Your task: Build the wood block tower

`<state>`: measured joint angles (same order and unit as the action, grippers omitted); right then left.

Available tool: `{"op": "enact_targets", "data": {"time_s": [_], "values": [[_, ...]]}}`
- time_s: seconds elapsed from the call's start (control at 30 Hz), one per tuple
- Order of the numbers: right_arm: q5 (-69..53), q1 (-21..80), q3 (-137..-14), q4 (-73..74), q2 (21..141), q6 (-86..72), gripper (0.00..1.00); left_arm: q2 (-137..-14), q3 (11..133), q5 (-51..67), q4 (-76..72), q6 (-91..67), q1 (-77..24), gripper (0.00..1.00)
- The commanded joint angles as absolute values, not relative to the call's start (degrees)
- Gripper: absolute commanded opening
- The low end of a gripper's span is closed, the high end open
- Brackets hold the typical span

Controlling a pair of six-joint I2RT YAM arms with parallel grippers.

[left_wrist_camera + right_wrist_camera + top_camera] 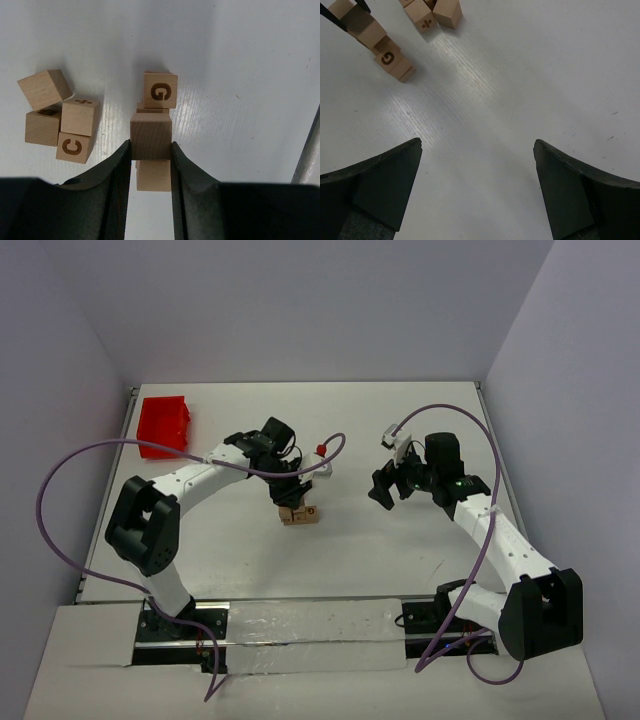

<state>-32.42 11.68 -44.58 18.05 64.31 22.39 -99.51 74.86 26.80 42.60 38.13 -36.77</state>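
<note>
Your left pincer (151,146) is closed partway onto a plain wooden cube (151,131), with its pads flat on two opposite faces. Your right pincer (477,187) stands wide open, holds nothing, and hangs over bare surface (520,75) at 3 o'clock of the work. The held cube sits near the middle of the surface. The G cube (160,90) is just beside it at 12 o'clock and a second plain cube (153,175) shows between the jaws at 6 o'clock. I cannot tell whether the held cube rests on either. Four loose cubes (79,117) lie clustered at its 9 o'clock, near but apart. Risks noted: the neighbouring cubes are crowded and not squared to one another, so an off-centre release is likely to tip the held cube or shove the G cube aside. Opening the jaws too wide may clip the adjoining cubes. A sideways withdrawal could drag the whole group over, so you should lift straight up.
</note>
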Motion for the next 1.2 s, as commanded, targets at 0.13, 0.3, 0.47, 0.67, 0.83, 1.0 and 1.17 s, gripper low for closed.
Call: {"op": "enact_targets", "data": {"time_s": [0.13,0.3,0.47,0.67,0.83,1.0,1.17], "values": [[-32.9,11.3,-44.6,17.3,63.2,22.8,1.00,-100.6,75.3,27.1,41.1,38.6,-37.2,0.27],[-33.0,11.4,-44.5,17.4,63.0,22.9,1.00,-100.8,75.1,26.9,41.1,38.8,-37.1,0.31],[-33.0,11.3,-44.5,17.2,63.0,22.9,1.00,-100.7,75.0,26.7,40.9,38.8,-37.1,0.39],[-33.0,11.4,-44.5,17.4,62.8,22.9,1.00,-101.1,75.5,26.5,41.1,38.9,-37.1,0.49],[-32.9,11.4,-44.4,17.4,62.8,23.0,1.00,-101.4,76.0,26.4,41.1,39.1,-37.2,0.54],[-32.9,11.4,-44.5,17.4,62.8,22.9,1.00,-100.4,76.4,27.1,41.3,39.3,-37.1,0.61],[-32.9,11.4,-44.4,17.1,62.5,22.9,1.00,-96.6,81.9,29.4,44.3,37.8,-37.8,0.67]]}}
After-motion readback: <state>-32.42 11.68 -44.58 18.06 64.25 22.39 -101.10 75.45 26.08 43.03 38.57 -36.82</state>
